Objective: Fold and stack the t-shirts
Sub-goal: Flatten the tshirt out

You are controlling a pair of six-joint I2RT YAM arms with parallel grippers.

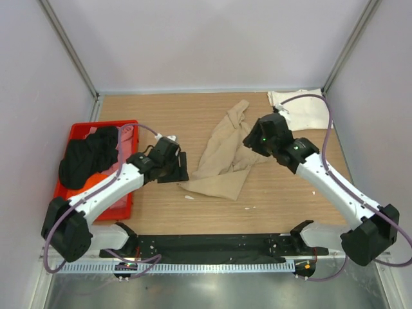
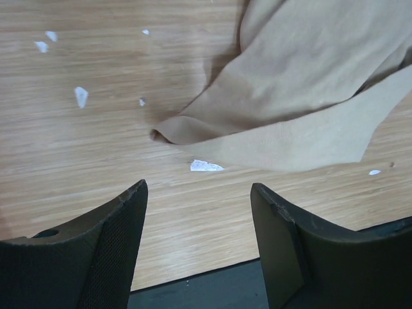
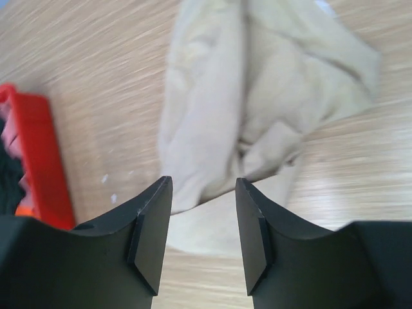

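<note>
Left end effector and right end effector both stand with jaws spread and hold nothing, one at each side of the tan t-shirt, as the job sits near its start.

You have that tan t-shirt lying mid-bench, rumpled and twisted, its far end drawn into a narrow rope and its near end fanned out. No flat, squared fold shows anywhere on it. Your left wrist view shows a turned-over corner of its hem just ahead of the spread fingers, with cloth and fingers apart. Your right wrist view looks down on bunched folds between its jaws, with no cloth gripped.

Farther out, a cream-white t-shirt lies in the far right corner of the bench. It lies flat and squared, and looks already folded. A heap of black, pink and orange cloths fills the red bin at the left edge, piled and unsorted. A few white scraps dot the wood near the hem.

By this showing, no finished stack exists. The tan shirt needs spreading flat before any fold, and the pieces in the bin appear to wait their turn.
</note>
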